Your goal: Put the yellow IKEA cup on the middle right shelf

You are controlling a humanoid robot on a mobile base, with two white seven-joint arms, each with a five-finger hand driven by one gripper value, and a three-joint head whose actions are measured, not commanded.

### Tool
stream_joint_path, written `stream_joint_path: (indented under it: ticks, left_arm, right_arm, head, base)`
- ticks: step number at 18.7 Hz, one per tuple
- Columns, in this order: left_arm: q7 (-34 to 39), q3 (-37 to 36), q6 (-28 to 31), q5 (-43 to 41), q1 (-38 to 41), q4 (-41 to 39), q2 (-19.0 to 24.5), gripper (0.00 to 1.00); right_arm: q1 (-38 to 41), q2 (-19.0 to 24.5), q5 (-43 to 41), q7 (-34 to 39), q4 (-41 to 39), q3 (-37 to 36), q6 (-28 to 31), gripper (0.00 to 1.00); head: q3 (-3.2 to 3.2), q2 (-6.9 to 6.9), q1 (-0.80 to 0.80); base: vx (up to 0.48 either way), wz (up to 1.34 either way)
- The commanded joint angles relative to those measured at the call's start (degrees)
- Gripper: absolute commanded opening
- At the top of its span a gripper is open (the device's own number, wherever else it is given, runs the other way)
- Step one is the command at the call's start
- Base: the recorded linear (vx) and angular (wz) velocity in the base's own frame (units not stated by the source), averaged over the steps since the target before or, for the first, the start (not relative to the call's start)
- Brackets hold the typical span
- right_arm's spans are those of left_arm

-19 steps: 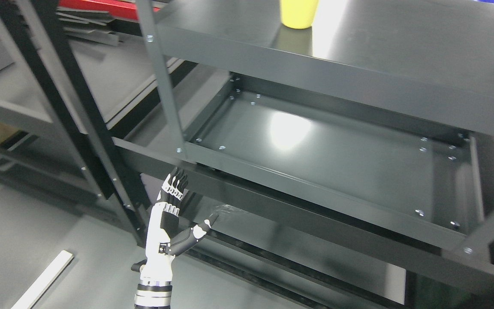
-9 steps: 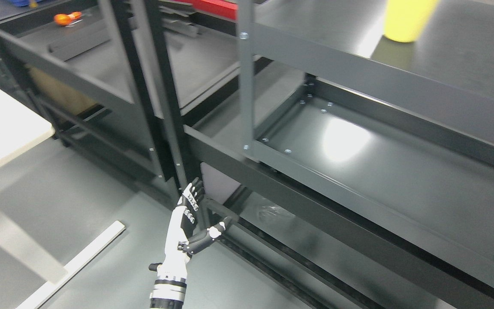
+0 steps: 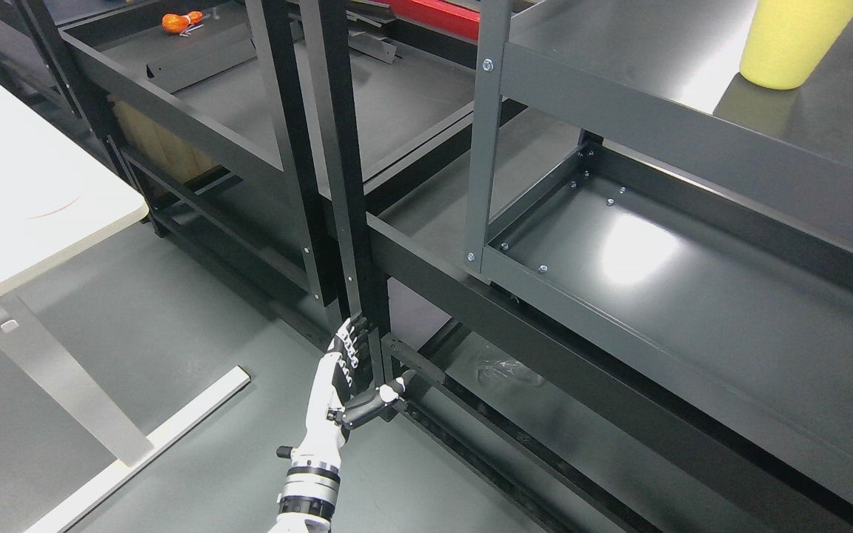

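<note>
Already the yellow cup is standing on a shelf at upper right; the left robot hand is hanging empty, fingers spread, at lower centre, well apart from it.

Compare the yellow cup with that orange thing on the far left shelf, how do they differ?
The yellow cup stands upright at the upper right; the orange thing lies flat at the upper left. The cup looks bigger and plain yellow. Both rest on dark metal shelves, away from the open left hand.
</note>
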Motion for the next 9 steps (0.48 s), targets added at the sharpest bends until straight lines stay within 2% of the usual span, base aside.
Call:
stream_joint_path:
  ticks: [1, 9]
  left_arm:
    - [-1.2, -1.7, 1.6, 0.8, -3.2, 0.7, -1.2, 0.95]
    - [-2.2, -2.4, 1.5, 0.8, -3.4, 0.8, -1.2, 0.95]
  right_arm:
    - [0.7, -1.0, -1.4, 0.0, 0.0, 1.0, 0.0, 0.99]
    - [0.8, -1.0, -1.4, 0.0, 0.0, 1.0, 0.0, 0.99]
  head:
    - [0.0, 0.0, 0.0]
    - [0.0, 0.0, 0.0]
  base:
    - [0.0, 0.0]
    - [-0.006, 0.04]
